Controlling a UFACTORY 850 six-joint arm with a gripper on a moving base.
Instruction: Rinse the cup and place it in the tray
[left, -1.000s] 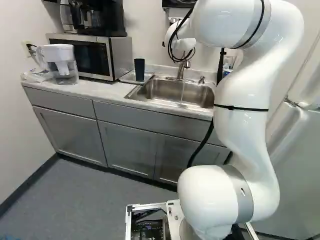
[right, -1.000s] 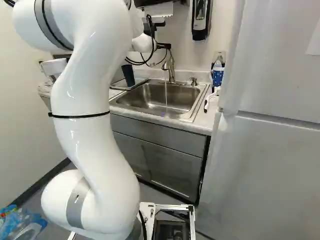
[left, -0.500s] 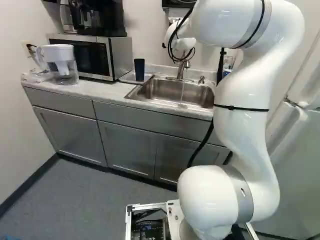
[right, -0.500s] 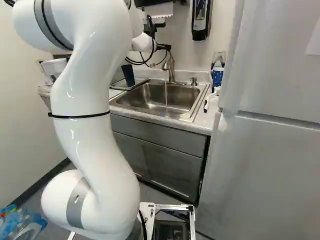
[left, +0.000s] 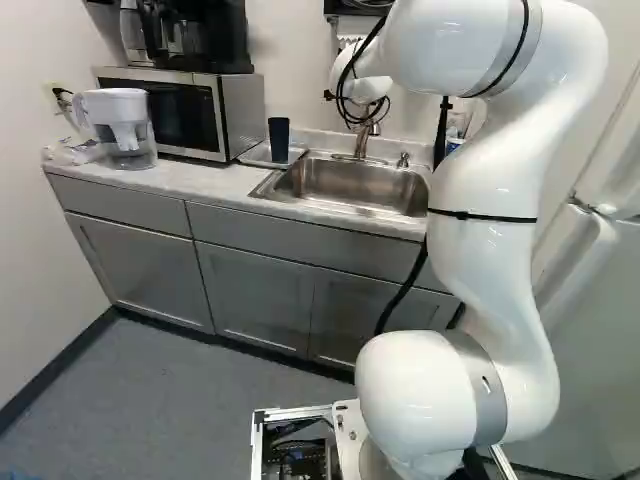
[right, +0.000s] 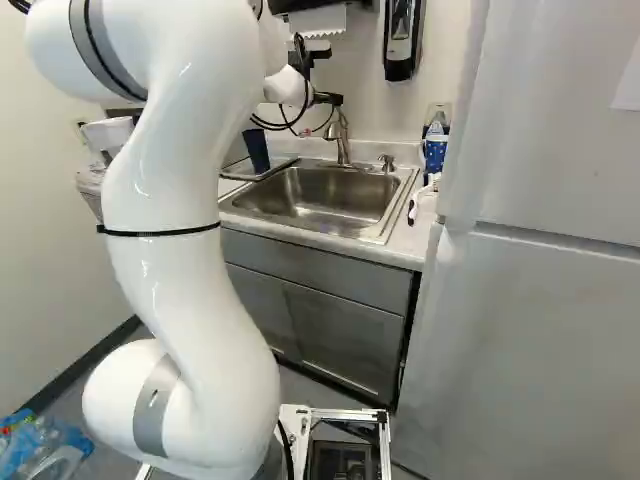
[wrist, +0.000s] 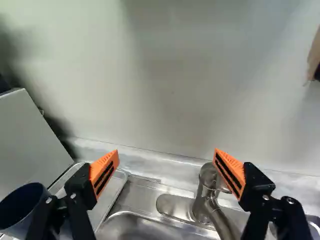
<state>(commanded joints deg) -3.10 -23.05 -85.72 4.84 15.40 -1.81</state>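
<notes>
In the right base view my gripper is at the faucet's top, partly hidden by the wrist. The wrist view has the gripper open, nothing held between its orange pads. The faucet rises beyond the fingers, closer to one of them. No water stream shows under the faucet. A dark blue cup stands upright on the metal tray left of the sink. In the wrist view the cup is beside the other finger, with the tray partly behind that finger.
A microwave with a coffee machine on top borders the tray, and a water pitcher stands farther left. The wall rises behind the faucet. Right of the sink are a soap pump, a blue bottle and the fridge.
The water stream that ran from the faucet into the sink is gone. The arm's wrist and gripper have shifted slightly at the faucet. The cup and the base have stayed put.
</notes>
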